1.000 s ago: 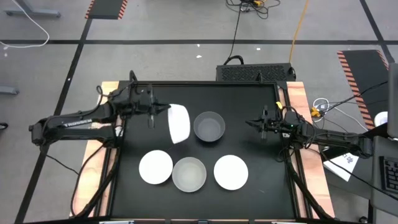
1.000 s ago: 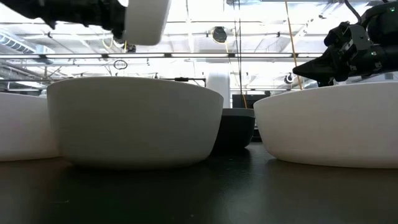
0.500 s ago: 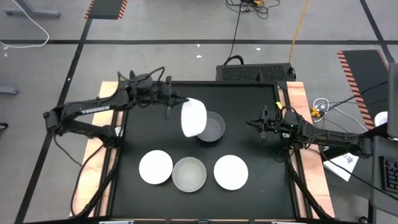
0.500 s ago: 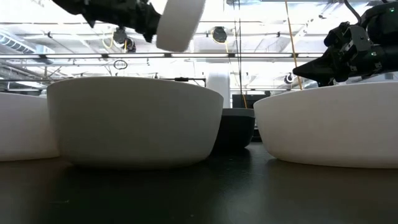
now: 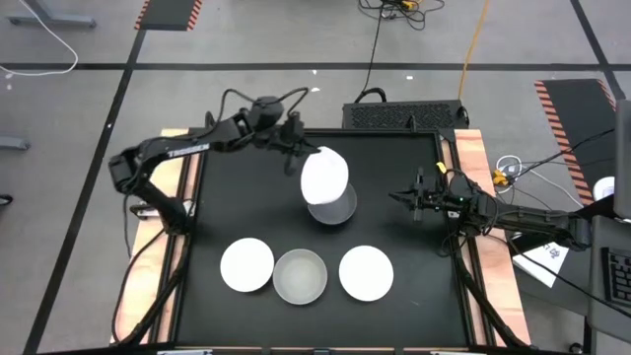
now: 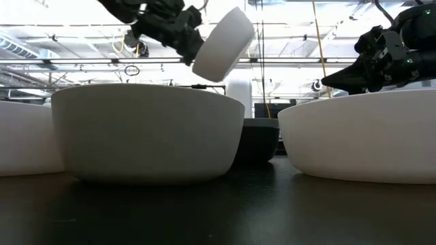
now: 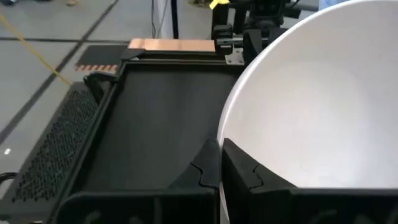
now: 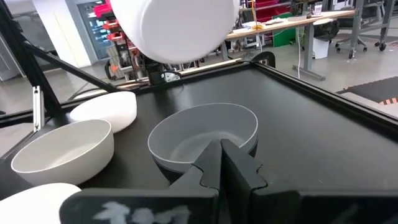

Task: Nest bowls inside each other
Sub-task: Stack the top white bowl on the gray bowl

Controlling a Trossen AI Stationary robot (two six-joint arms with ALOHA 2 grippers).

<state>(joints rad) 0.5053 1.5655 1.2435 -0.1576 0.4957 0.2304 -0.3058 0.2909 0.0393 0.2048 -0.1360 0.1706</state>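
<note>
My left gripper (image 5: pixel 299 158) is shut on a white bowl (image 5: pixel 323 177) and holds it in the air over the dark grey bowl (image 5: pixel 335 205), which stands on the black table at mid-back. Near the front edge, a white bowl (image 5: pixel 246 264), a pale grey translucent bowl (image 5: pixel 300 276) and another white bowl (image 5: pixel 366 273) stand in a row. My right gripper (image 5: pixel 406 197) waits shut at the table's right side, level with the dark grey bowl and touching nothing. My left gripper pinches the white bowl's rim (image 7: pixel 221 134), one finger (image 7: pixel 208 165) outside the wall and one finger (image 7: pixel 245 171) inside. It reaches in from the table's left, slanting slightly downward. The bowl (image 6: pixel 223 44) is lifted clear and tipped steeply onto its side.
The black table top (image 5: pixel 394 158) has raised edges and wooden strips on its left and right. The space between the dark grey bowl and the front row of bowls is free. A dark grille box (image 5: pixel 404 115) sits just beyond the far edge.
My left gripper has swung toward the table's right and somewhat toward the far edge, carrying the white bowl from left of the dark grey bowl to above it. The bowl has turned about as it travelled and stays clear of the table.
</note>
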